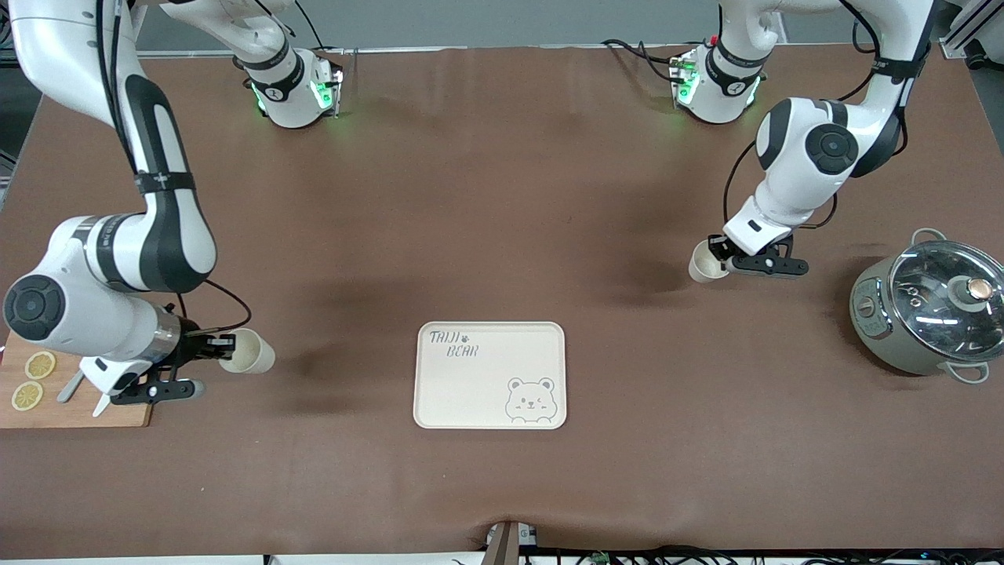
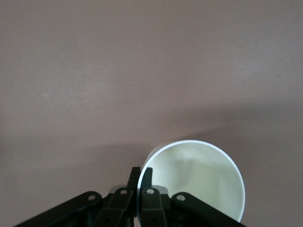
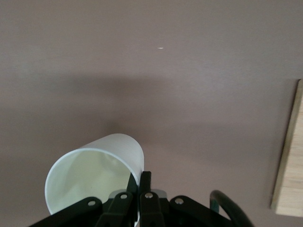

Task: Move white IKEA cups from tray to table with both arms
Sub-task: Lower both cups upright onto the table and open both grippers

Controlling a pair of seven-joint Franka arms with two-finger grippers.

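Two white IKEA cups are held tilted above the brown table, each pinched by its wall at the rim. My left gripper (image 1: 718,256) (image 2: 141,171) is shut on one cup (image 1: 705,262) (image 2: 199,182), with one finger inside the rim and one outside, over the table toward the left arm's end. My right gripper (image 1: 222,346) (image 3: 141,176) is shut the same way on the other cup (image 1: 248,352) (image 3: 90,172), over the table beside the wooden board. The cup mouths show to the wrist cameras and both cups look empty.
A cream tray (image 1: 471,392) with a bear drawing lies flat in the middle, nearer the front camera than both cups. A pot with a glass lid (image 1: 932,308) stands at the left arm's end. A wooden board (image 1: 74,408) (image 3: 289,161) with lemon slices (image 1: 39,365) lies at the right arm's end.
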